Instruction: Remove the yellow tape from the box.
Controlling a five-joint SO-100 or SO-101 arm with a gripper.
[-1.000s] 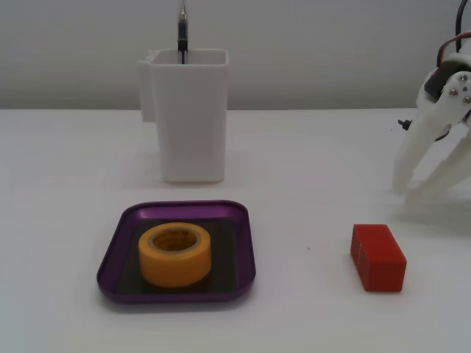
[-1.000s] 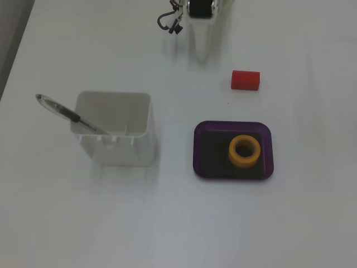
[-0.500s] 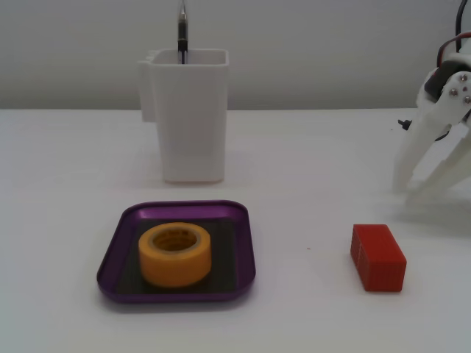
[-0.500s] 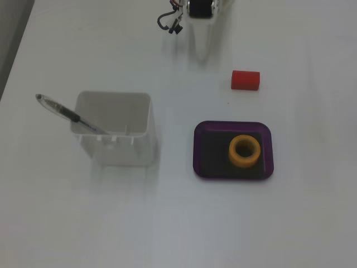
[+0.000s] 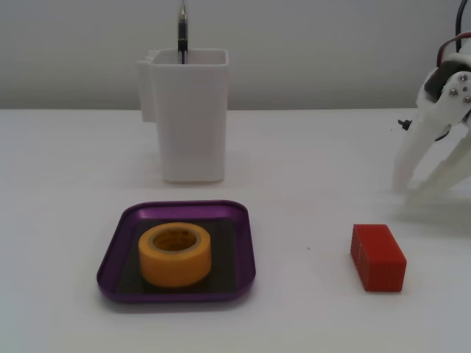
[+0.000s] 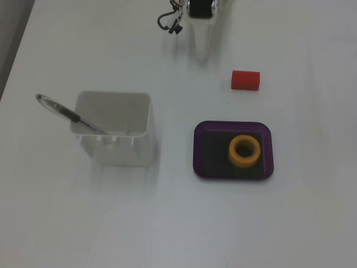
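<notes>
The yellow tape (image 5: 175, 254) lies flat, hollow core up, inside the purple box (image 5: 249, 250) near the table's front left in a fixed view. In the view from above, the tape (image 6: 245, 151) sits in the right half of the box (image 6: 198, 151). My gripper (image 5: 406, 190) is white and rests at the far right with its fingertips down on the table, well away from the box. Its tips appear closed together and hold nothing. It shows at the top edge of the view from above (image 6: 201, 56).
A red block (image 5: 377, 257) (image 6: 246, 80) lies on the table between the gripper and the box. A tall white container (image 5: 188, 118) (image 6: 114, 131) holding a pen (image 5: 182, 29) (image 6: 67, 113) stands behind the box.
</notes>
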